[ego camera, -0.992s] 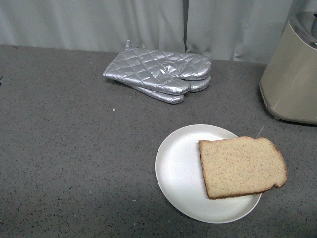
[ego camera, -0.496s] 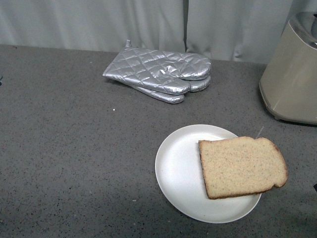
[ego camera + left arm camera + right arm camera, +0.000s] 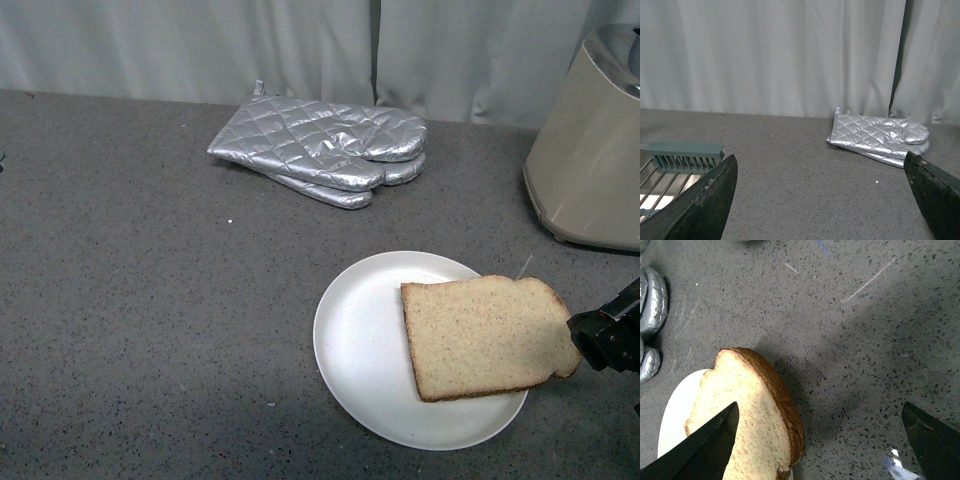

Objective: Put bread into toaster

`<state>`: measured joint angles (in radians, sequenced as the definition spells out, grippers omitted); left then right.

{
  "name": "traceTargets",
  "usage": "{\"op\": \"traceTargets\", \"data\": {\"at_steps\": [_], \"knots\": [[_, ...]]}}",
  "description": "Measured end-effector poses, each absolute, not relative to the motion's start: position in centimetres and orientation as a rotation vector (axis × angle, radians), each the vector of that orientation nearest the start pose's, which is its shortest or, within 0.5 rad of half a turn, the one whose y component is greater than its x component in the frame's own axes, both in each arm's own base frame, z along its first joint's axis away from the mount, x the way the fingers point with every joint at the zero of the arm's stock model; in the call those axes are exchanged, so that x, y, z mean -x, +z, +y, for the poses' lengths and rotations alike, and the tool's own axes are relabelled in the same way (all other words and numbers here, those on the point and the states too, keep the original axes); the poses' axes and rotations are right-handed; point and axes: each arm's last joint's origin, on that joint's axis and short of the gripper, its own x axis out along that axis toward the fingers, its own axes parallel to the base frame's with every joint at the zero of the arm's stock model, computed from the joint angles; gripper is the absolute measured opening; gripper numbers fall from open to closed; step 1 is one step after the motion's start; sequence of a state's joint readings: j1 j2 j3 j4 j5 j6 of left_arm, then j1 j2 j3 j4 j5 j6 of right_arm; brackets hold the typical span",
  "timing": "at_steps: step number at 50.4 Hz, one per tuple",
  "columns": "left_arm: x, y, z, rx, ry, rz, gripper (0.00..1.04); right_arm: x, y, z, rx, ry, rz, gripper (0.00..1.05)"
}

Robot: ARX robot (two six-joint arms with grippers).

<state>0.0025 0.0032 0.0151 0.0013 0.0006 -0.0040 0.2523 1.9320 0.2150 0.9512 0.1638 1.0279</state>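
So the bread (image 3: 488, 335) is being carried flat by the plate (image 3: 360, 340), crust overhanging its right edge, and the right gripper (image 3: 602, 340) is being held spread wide beside that overhang, probably for an edge pinch.

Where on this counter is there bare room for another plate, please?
The widest bare counter lies left of the plate, in front of the oven mitts. A narrower strip runs between mitts and plate. The right is crowded: the bread overhangs the plate, the right claw beside it, the toaster behind.
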Motion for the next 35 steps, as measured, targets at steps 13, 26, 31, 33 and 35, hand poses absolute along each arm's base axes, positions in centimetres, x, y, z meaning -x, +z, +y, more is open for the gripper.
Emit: {"op": "traceTargets", "data": {"at_steps": [13, 26, 31, 33, 35], "knots": [[-9.7, 16.9, 0.0, 0.004, 0.002, -0.013, 0.98, -21.4, 2.4, 5.4, -0.810, -0.295, 0.730, 0.95], [-9.7, 16.8, 0.0, 0.004, 0.002, -0.013, 0.98, -22.7, 2.1, 6.1, -0.799, -0.292, 0.725, 0.95], [-9.7, 16.8, 0.0, 0.004, 0.002, -0.013, 0.98, -23.2, 2.1, 6.4, -0.797, -0.287, 0.725, 0.95], [-9.7, 16.9, 0.0, 0.004, 0.002, -0.013, 0.98, -23.4, 2.1, 6.6, -0.795, -0.284, 0.725, 0.95], [-9.7, 16.8, 0.0, 0.004, 0.002, -0.013, 0.98, -23.5, 2.1, 6.7, -0.793, -0.284, 0.726, 0.95]]}}
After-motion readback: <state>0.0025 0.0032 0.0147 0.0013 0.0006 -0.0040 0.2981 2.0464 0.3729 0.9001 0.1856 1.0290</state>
